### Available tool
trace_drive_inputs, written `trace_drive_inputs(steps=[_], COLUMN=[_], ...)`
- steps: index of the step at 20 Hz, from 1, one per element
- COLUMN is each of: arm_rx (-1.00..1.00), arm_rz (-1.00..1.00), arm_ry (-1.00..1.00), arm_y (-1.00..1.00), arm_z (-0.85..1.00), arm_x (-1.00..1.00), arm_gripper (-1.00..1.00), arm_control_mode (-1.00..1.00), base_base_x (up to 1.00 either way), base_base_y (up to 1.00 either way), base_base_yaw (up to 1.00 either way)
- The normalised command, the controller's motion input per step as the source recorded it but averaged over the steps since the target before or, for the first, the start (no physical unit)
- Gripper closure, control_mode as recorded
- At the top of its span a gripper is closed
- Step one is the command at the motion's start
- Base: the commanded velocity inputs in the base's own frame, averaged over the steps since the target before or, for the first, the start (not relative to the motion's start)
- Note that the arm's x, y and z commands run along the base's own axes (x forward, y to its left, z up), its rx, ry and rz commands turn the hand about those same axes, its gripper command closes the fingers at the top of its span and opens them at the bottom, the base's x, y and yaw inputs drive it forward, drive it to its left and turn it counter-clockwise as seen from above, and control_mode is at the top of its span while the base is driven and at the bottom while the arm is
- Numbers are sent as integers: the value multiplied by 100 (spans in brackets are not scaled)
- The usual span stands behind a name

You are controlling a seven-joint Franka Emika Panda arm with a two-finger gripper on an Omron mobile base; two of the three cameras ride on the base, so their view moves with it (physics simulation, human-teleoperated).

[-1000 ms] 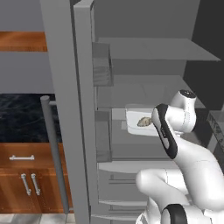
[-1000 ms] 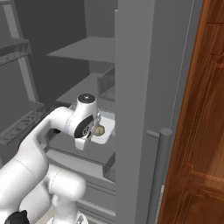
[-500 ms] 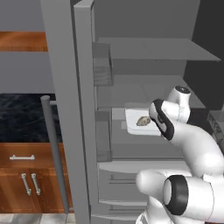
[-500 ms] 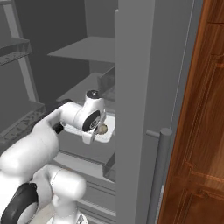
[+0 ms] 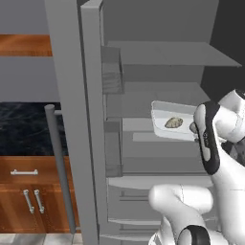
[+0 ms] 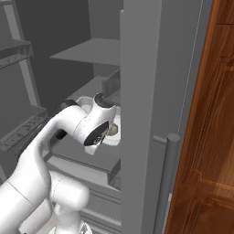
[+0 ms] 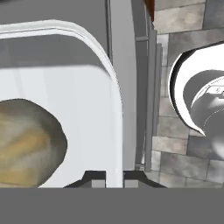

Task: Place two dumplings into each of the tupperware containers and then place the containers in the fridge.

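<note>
Tupperware is what we see at the centre of this moment: a shallow rectangular pale grey, slightly translucent container [image 5: 173, 125] with rounded corners and a raised rim, held up above a middle shelf [image 5: 158, 109] inside the tall grey metallic fridge [image 5: 91, 119], whose door stands open. From the left base camera we see one small lumpy beige-tan dumpling [image 5: 173, 123] with darker mottling lying in the tray, near its middle. From the hand camera we see the same tray's pale wall and curved rim [image 7: 100, 87] very close, with a mottled tan dumpling [image 7: 26, 140] against the lower left of that view.

Our white arm's gripper [image 7: 114, 180] is at the near edge of the container, and its two small dark finger tips [image 7: 96, 180] are pressed close together with the tray's rim running right between them, so we read it as pinching that rim. In the right base view the hand [image 6: 101, 130] is reached in behind the fridge's grey door edge [image 6: 141, 114].

Below the tray we see further grey shelves and drawers [image 5: 143, 191]. Left of the fridge stand brown wooden cabinets [image 5: 28, 201] with metal handles.
</note>
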Motion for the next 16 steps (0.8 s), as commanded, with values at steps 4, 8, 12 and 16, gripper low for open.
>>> trace_drive_inputs(steps=[4,8,12,16], arm_rx=[0,-5,-21,-19], arm_rz=[-1,-2,-8,-10], arm_ry=[-21,-3,11,20], arm_y=[4,0,16,12], arm_z=[43,87,50,26], arm_x=[-96,-26,41,83], arm_gripper=[100,100,100,100], arm_control_mode=[-100,-100,-100,-100], base_base_x=[0,0,0,0], base_base_y=[0,0,0,0], base_base_yaw=[0,0,0,0])
